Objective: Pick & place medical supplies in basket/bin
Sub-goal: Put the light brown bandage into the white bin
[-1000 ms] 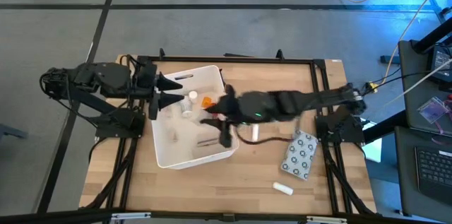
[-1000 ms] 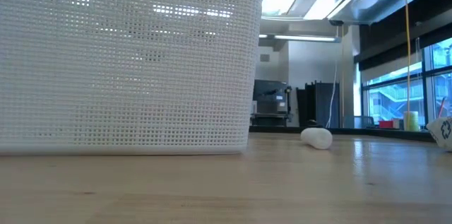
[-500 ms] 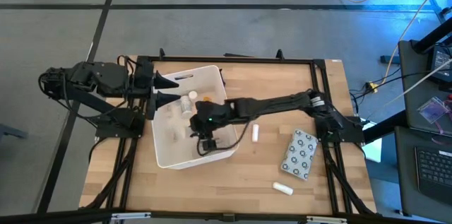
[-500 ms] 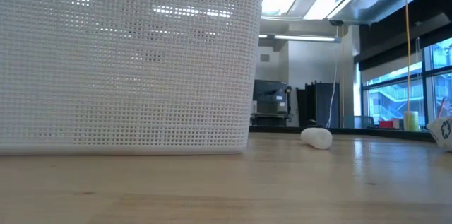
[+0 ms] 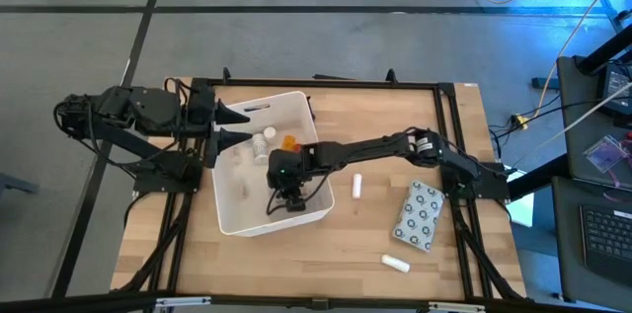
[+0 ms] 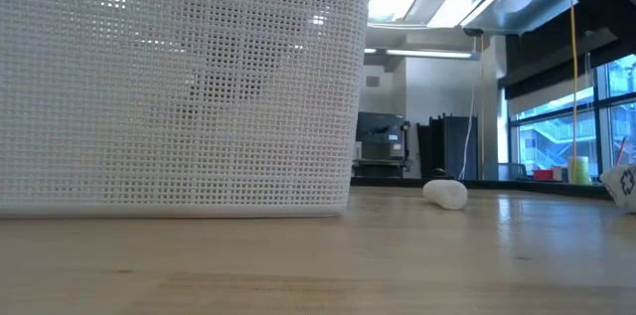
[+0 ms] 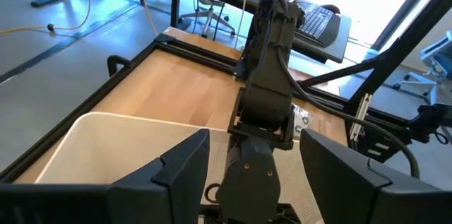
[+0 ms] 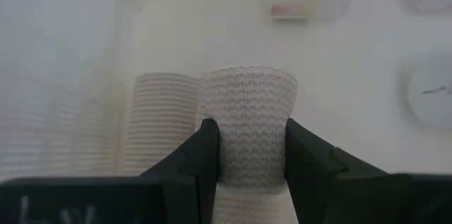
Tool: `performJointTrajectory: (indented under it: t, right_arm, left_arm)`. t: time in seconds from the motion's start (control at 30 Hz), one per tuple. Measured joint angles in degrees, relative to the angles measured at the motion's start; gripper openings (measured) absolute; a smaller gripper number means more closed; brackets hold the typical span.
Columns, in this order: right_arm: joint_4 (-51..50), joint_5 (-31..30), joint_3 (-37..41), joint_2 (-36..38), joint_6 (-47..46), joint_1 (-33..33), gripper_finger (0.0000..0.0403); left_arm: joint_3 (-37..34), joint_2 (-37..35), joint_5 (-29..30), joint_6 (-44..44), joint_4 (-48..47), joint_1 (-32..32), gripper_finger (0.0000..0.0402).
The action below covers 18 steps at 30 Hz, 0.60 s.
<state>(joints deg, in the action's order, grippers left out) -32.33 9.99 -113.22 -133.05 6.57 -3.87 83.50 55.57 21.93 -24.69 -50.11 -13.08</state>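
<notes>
Surrounding the white tub (image 5: 233,222): dotted packet (image 5: 420,216), two white tubes (image 5: 356,187).

No legible text, labels, brands or numbers in any view. Dotted packet (image 5: 420,215) at the desk's 4 o'clock shows a printed pattern only, nothing readable.

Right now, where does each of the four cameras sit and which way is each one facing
High view: overhead, straight down; both arms, white tub, dotted packet.
Low view: table height, level across; tub wall, small white item; barely any robot.
Left wrist view: on the left arm at the tub's rim, facing the right arm; own fingers apart.
Right wrist view: inside the tub, looking down; own fingers clamping the beige roll.
Shared: the tub shows in all four.
</notes>
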Motion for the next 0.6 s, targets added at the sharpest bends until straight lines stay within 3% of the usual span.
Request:
performJointTrajectory:
  t: [0.6]
  right_arm:
    - [-0.03, 2.94, -0.08, -0.49, 0.17, 0.01, 0.013]
  left_arm:
    - [0.0, 0.02, 0.09, -0.04, -1.16, 0.0, 0.0214]
